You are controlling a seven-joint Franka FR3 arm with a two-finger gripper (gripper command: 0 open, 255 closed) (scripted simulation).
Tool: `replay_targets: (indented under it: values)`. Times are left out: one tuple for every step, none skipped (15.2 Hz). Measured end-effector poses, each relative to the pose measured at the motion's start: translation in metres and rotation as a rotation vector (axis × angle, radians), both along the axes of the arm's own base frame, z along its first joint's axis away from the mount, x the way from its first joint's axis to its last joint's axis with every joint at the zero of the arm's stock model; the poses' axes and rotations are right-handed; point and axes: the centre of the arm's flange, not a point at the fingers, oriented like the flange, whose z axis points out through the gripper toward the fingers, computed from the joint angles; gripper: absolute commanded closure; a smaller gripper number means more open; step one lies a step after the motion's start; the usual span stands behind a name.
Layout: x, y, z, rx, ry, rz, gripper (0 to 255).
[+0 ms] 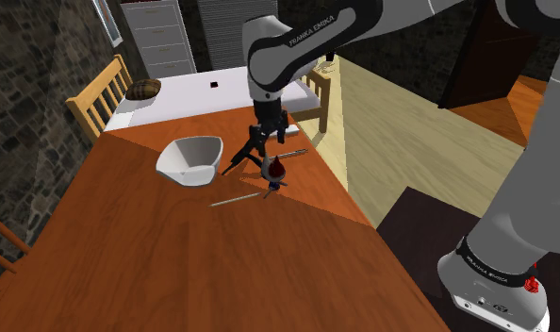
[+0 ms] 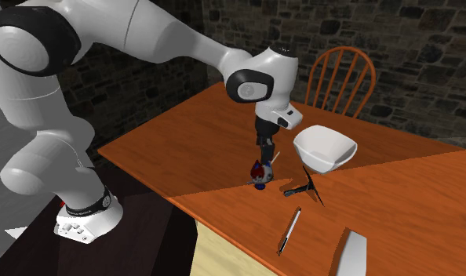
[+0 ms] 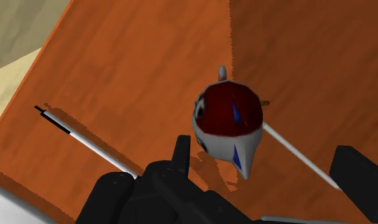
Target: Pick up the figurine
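Figurine (image 1: 274, 170), red, white and blue: on the wooden table (image 1: 156, 255), toward its edge on the shoulder view's right, directly beneath the gripper (image 2: 264, 155). Across that view, left to right, we record: white bowl (image 1: 191, 158); thin pale rod (image 1: 238, 199), nearest the camera; black tripod-like stand (image 1: 242, 156), beside the bowl; black gripper, jaws parted, clasping nothing, hovering just above the figurine; pale pen (image 1: 289, 152), dark-tipped, close beside the figurine.
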Motion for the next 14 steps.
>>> replay_targets:
  values:
    - [0.002, 0.000, -0.006, 0.000, -0.001, 0.000, 0]
    - [0.003, 0.001, -0.012, 0.000, -0.001, -0.001, 0]
    - [0.004, 0.001, -0.016, 0.001, -0.002, -0.001, 0]
    - [0.005, 0.001, -0.022, 0.001, -0.002, -0.001, 0]
    - [0.005, 0.001, -0.026, 0.001, -0.002, -0.001, 0]
    - [0.005, 0.002, -0.031, 0.001, -0.002, -0.001, 0]
    - [0.004, 0.002, -0.036, 0.001, -0.002, -0.001, 0]
    - [0.004, 0.002, -0.038, 0.001, -0.002, -0.001, 255]
    - [0.004, 0.002, -0.039, 0.001, -0.002, -0.001, 255]
    - [0.004, 0.002, -0.040, 0.001, -0.002, -0.001, 255]
    - [0.004, 0.002, -0.040, 0.001, -0.003, -0.001, 255]
    - [0.005, 0.002, -0.040, 0.001, -0.003, -0.001, 255]
    - [0.005, 0.002, -0.040, 0.001, -0.003, -0.001, 255]
    - [0.005, 0.002, -0.040, 0.001, -0.003, -0.001, 255]
